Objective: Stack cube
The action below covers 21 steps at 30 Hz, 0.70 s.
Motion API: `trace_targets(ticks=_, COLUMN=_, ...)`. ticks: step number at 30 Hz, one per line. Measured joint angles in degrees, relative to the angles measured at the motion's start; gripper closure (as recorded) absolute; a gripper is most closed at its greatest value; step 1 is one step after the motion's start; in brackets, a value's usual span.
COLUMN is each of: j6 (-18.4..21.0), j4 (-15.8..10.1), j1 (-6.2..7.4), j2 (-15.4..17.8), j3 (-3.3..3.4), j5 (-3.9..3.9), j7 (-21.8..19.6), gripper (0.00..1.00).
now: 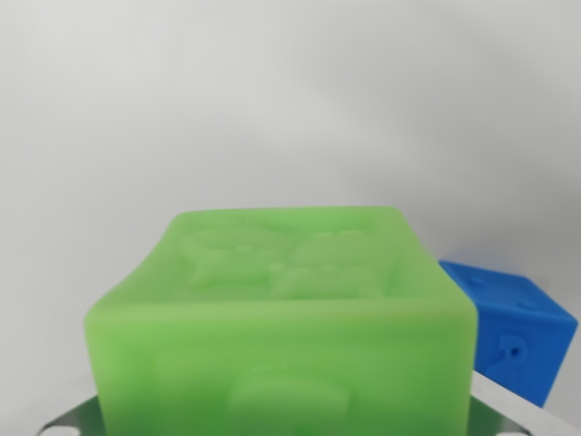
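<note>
Two cubes show: the green cube (pixel 286 327) fills the lower centre, apparently grasped by the gripper, though I cannot tell for sure; the blue cube (pixel 513 327) sits at four o'clock. Off-centre release risks toppling.

Green cube (pixel 290 336) fills foreground; blue cube (pixel 513 331) behind, wrist view's right.

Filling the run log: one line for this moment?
view: wrist | green cube close to camera, upright | blue cube behind at wrist view's right, partly hidden | not stacked | gripper fingers just visible
</note>
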<state>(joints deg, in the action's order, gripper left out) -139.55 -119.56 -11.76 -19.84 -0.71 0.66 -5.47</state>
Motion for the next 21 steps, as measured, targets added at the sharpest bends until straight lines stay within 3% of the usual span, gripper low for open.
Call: trace_targets(ticks=21, j6=0.5, j4=2.0, j1=-3.44, j2=-1.4, j3=0.59, j5=-0.28, j7=1.6, gripper=1.00)
